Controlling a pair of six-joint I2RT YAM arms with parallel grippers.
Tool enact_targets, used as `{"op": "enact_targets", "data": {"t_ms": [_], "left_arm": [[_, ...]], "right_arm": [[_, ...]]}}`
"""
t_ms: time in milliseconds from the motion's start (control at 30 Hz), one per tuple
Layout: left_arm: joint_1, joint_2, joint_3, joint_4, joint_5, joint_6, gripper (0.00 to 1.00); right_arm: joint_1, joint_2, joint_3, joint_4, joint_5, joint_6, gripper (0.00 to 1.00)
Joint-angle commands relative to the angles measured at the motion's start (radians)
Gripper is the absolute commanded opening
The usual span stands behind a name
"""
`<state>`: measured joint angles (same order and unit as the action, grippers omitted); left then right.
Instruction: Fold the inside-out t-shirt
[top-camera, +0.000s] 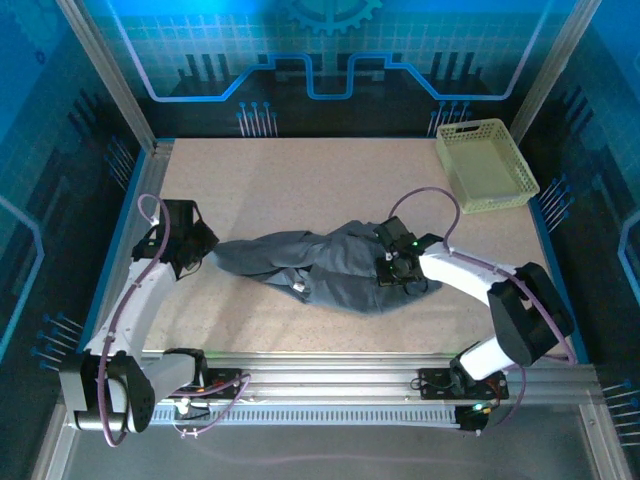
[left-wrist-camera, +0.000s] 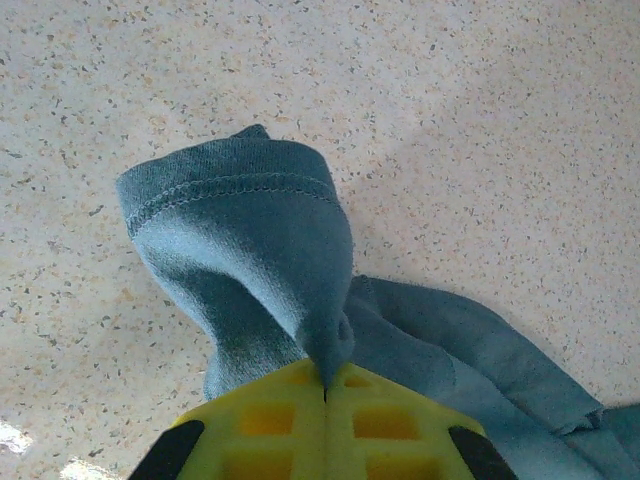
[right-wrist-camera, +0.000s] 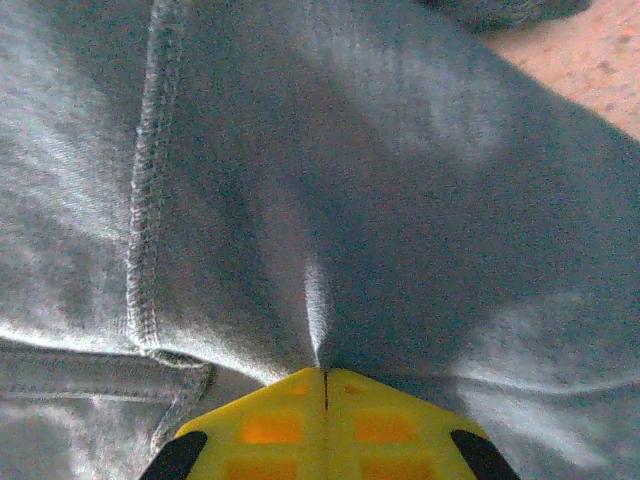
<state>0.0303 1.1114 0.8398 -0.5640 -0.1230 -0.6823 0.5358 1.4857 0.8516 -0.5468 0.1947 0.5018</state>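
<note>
The inside-out t-shirt (top-camera: 320, 265) lies crumpled in a long bunch across the middle of the table, dark slate-grey, with a small white label showing near its front edge. My left gripper (top-camera: 200, 255) is at its left end, shut on a hemmed fold of the cloth (left-wrist-camera: 250, 230) that rises from between the yellow fingers (left-wrist-camera: 270, 420). My right gripper (top-camera: 392, 262) sits on the shirt's right part, shut on a pinched ridge of fabric (right-wrist-camera: 318, 300); a stitched seam (right-wrist-camera: 145, 200) runs down beside it.
A pale yellow-green plastic basket (top-camera: 486, 165) stands at the back right corner. Speckled tabletop (top-camera: 300, 180) lies bare behind the shirt. A metal rail (top-camera: 330, 375) runs along the near edge, and blue walls close in the sides.
</note>
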Motion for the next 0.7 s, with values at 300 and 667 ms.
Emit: {"op": "enact_targets", "data": {"t_ms": [300, 667], "left_arm": [[0.019, -0.116, 0.244, -0.017, 0.007, -0.027, 0.0], [0.02, -0.342, 0.648, 0.056, -0.119, -0.025, 0.0]], "right_arm": [[-0.032, -0.41, 0.427, -0.345, 0.306, -0.157, 0.0], [-0.063, -0.445, 1.12, -0.393, 0.261, -0.289, 0.0]]}}
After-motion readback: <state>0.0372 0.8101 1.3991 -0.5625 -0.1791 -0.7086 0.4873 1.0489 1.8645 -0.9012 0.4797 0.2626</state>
